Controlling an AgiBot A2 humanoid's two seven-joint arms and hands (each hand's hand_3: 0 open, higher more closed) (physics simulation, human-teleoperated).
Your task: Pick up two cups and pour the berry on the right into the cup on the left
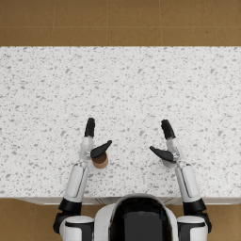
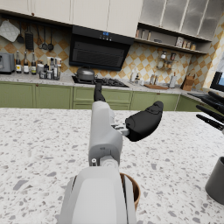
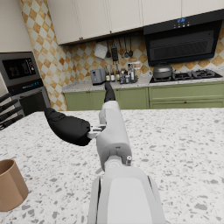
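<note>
On the speckled bench [image 1: 122, 84], the brown cup [image 1: 100, 161] stands upright by its near edge, just under the left hand [image 1: 92, 143], which holds nothing, its thumb and fingers spread above the rim. The grey cup [image 2: 217, 180] stands to the brown cup's right, mostly hidden beneath the right hand [image 1: 165, 145], likewise spread wide and empty. No berry is visible.

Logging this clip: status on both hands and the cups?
Left hand open, over brown cup. Right hand open, above grey cup, mostly hidden. Neither cup held. Nothing in the way.
</note>
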